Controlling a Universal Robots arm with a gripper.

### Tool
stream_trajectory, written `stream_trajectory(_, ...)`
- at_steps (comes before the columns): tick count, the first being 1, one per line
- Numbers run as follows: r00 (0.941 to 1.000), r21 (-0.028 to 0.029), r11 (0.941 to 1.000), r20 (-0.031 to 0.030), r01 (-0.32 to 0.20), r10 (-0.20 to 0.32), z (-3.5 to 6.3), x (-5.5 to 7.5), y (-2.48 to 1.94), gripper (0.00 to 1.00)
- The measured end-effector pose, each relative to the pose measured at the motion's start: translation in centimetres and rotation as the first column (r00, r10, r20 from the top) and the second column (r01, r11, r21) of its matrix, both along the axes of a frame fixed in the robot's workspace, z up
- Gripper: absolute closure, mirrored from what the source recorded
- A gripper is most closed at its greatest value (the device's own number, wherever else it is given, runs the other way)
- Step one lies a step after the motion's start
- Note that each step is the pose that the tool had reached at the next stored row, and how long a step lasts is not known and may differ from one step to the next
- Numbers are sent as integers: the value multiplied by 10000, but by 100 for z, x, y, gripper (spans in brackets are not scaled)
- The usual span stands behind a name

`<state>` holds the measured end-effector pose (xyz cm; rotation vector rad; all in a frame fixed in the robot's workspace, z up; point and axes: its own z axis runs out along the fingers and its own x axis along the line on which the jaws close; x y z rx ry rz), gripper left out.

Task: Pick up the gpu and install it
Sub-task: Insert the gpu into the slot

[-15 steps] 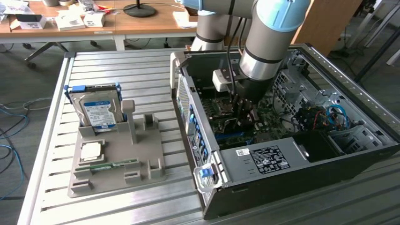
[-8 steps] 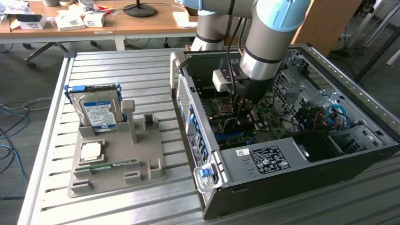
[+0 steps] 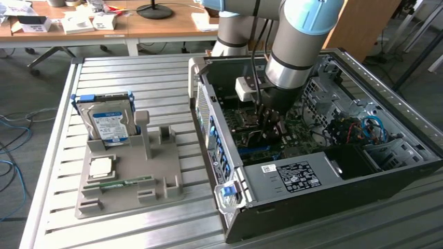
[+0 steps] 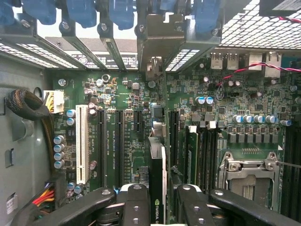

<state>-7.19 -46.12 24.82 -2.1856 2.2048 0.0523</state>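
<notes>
Gpu [image 4: 156, 162] stands edge-on between expansion slots [image 4: 120, 141] and memory slots [image 4: 202, 150]; tool [image 4: 162, 197] grip unclear

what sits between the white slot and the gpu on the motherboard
In the wrist view, two long black slots and a shorter black slot lie between the white slot and the gpu.

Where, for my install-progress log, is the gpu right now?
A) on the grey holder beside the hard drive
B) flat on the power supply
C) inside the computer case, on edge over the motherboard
C: the gpu stands on edge over the motherboard, right at the claw.
</notes>
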Motion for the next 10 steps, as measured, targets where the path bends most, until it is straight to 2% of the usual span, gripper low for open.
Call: stream_trajectory(10, 10000, -7, 10000, -3, 8, -8, 48, -1, -2, 73)
